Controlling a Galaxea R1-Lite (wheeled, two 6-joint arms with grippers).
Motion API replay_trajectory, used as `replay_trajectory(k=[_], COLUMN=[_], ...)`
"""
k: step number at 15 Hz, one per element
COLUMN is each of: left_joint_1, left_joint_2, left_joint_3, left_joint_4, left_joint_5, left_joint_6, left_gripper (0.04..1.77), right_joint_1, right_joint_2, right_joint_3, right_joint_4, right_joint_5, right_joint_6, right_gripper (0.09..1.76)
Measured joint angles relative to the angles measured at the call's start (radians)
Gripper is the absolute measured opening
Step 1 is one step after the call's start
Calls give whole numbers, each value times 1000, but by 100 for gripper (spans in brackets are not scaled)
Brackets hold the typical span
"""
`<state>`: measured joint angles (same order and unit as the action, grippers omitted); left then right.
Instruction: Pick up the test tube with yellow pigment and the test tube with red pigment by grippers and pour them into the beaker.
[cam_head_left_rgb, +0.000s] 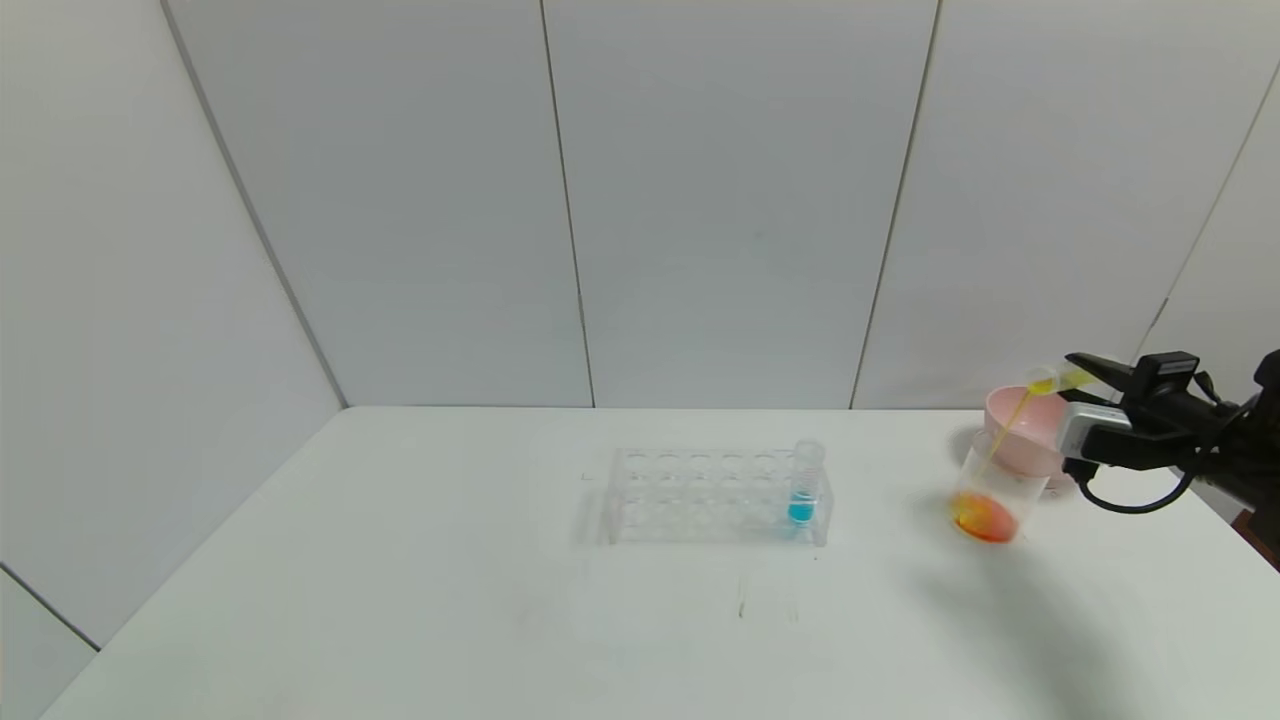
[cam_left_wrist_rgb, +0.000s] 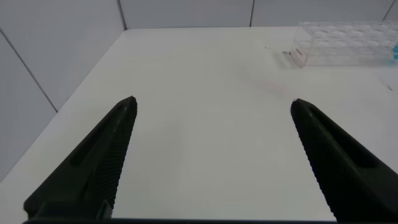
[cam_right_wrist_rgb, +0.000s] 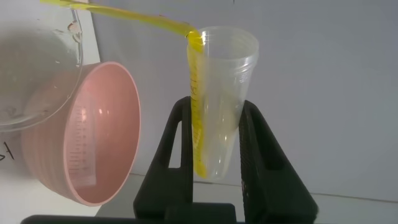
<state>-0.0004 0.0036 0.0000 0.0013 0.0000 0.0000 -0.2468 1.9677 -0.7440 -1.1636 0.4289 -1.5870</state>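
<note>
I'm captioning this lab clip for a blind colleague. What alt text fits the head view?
At the table's right edge, the right tool holds the tipped test tube with yellow pigment, a yellow stream falling into the beaker, which holds orange liquid, in front of a pink bowl. Mid-table, a clear rack holds one blue-liquid tube.

Clear, glossy plastic on the test tube with yellow pigment (cam_right_wrist_rgb: 221, 93), thin-walled and see-through. The beaker (cam_head_left_rgb: 990, 495) looks the same clear, smooth plastic. The pink bowl (cam_right_wrist_rgb: 87, 134) is opaque with a soft sheen. Matt black ribbed fingers (cam_left_wrist_rgb: 93, 168) on the left gripper. The table (cam_head_left_rgb: 400, 600) is smooth, matt white.
</note>
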Motion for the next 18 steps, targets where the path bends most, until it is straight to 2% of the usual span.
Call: replay_trajectory(k=[18], left_joint_1=[0], left_joint_2=[0], left_joint_3=[0], left_joint_4=[0], left_joint_5=[0], left_joint_6=[0], left_gripper=[176], right_joint_1=[-12], right_joint_2=[-4], right_joint_3=[6], right_joint_4=[-7], right_joint_5=[2], right_joint_6=[-73], right_gripper=[50])
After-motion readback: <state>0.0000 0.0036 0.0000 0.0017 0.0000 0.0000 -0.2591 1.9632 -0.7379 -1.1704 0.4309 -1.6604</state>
